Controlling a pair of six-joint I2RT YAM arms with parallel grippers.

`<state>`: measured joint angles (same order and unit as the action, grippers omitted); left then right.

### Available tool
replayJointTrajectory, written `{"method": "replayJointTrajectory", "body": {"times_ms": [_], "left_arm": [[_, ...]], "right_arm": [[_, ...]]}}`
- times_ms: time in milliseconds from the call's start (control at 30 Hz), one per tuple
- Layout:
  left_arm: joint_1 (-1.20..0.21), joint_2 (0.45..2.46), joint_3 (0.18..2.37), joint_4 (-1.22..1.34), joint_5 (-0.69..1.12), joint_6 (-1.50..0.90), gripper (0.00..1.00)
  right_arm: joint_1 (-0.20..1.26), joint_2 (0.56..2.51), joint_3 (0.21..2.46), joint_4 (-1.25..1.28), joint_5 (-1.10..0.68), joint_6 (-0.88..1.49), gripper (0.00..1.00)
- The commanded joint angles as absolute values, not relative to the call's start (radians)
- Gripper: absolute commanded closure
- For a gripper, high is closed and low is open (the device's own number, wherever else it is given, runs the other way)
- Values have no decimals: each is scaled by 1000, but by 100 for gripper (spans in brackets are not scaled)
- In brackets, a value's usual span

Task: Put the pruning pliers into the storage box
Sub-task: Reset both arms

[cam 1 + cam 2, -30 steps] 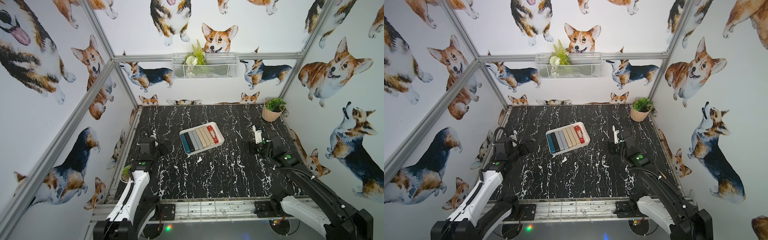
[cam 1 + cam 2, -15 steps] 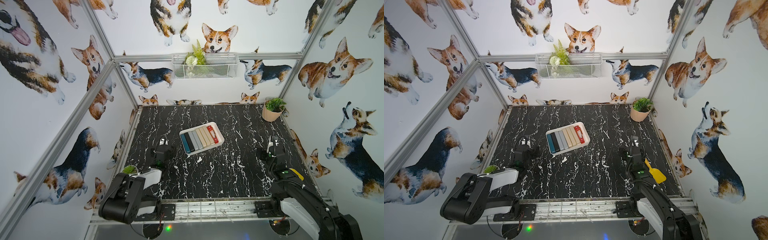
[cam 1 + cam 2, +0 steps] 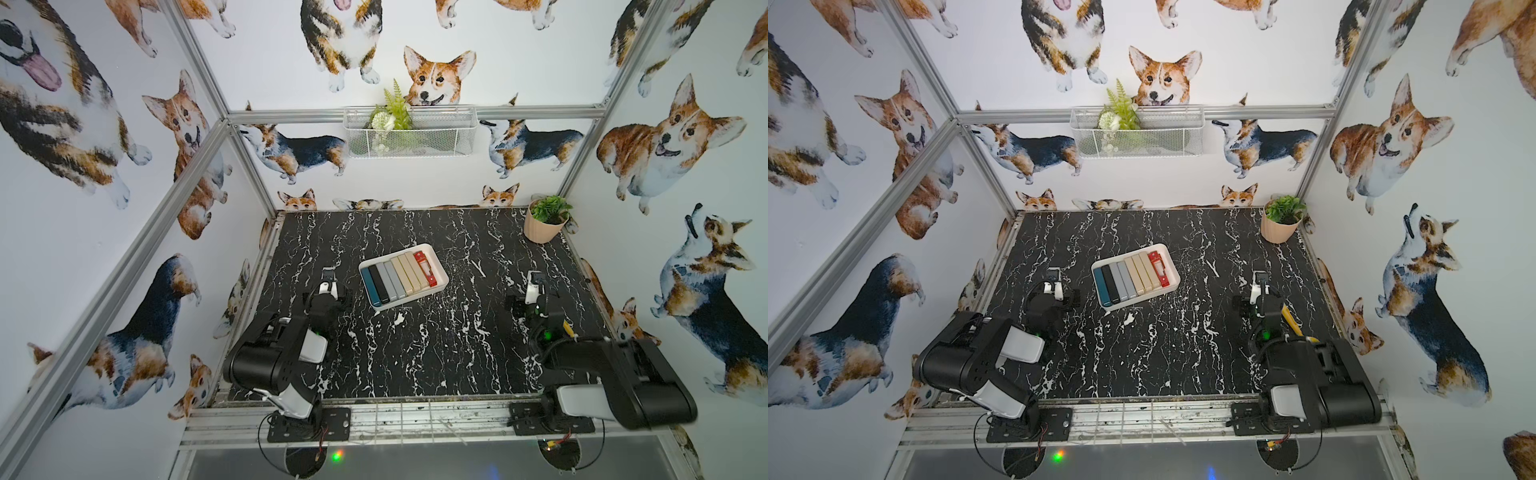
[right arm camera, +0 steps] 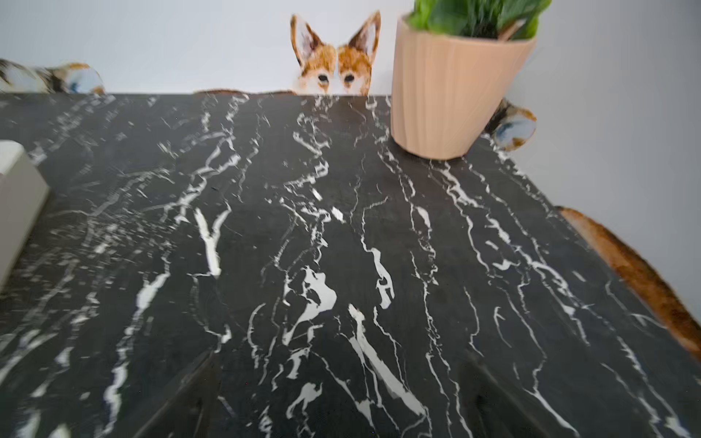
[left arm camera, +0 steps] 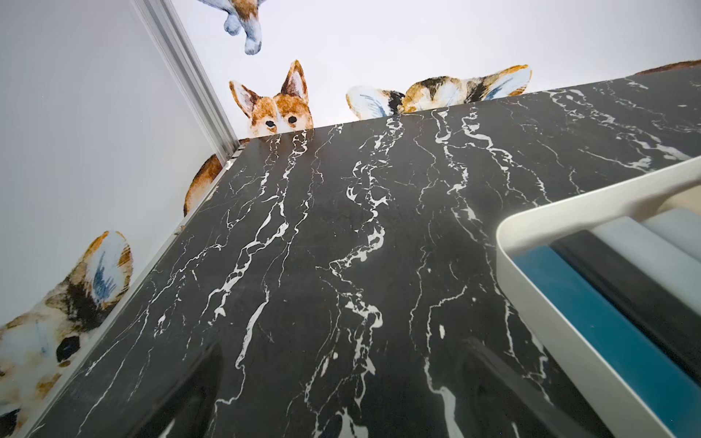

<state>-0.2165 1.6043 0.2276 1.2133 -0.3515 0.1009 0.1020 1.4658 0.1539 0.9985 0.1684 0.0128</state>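
1 potted plant (image 3: 545,226) sits on the marble table (image 3: 415,353); 1 wire basket (image 3: 409,137) hangs above.

You had bright, even light in all views, with soft shadows and a dull sheen on the table (image 5: 341,265). Both top views stretched toward their edges. Your right wrist view was smeared, worst near the box (image 4: 15,197), while the left wrist view was sharp.
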Motion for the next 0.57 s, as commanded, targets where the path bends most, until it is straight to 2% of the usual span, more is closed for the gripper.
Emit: {"method": "replayJointTrajectory", "body": {"times_ms": [0, 33, 67, 100, 167, 233, 267, 333, 433, 533], "left_arm": [[-218, 1608, 227, 1284, -348, 116, 0], [-218, 1605, 232, 1270, -350, 114, 0], [-218, 1604, 231, 1270, -351, 111, 0], [-218, 1606, 229, 1278, -352, 114, 0], [-218, 1606, 230, 1274, -351, 114, 0], [-218, 1608, 230, 1275, -351, 114, 0], [-218, 1606, 232, 1272, -351, 113, 0], [-217, 1606, 236, 1263, -349, 115, 0], [-216, 1599, 245, 1235, -345, 112, 0], [-215, 1600, 237, 1250, -348, 109, 0]], "right_arm": [[74, 1389, 204, 989, 185, 51, 0], [18, 1382, 238, 895, 81, 71, 0], [-6, 1448, 240, 978, 38, 83, 0], [-7, 1495, 247, 1059, 70, 90, 0], [-4, 1393, 279, 830, 93, 107, 0], [-2, 1479, 209, 1096, 86, 93, 0], [1, 1475, 203, 1111, 88, 89, 0], [0, 1396, 237, 920, 89, 100, 0], [5, 1467, 222, 1057, 60, 75, 0], [9, 1409, 236, 944, 75, 80, 0]]}}
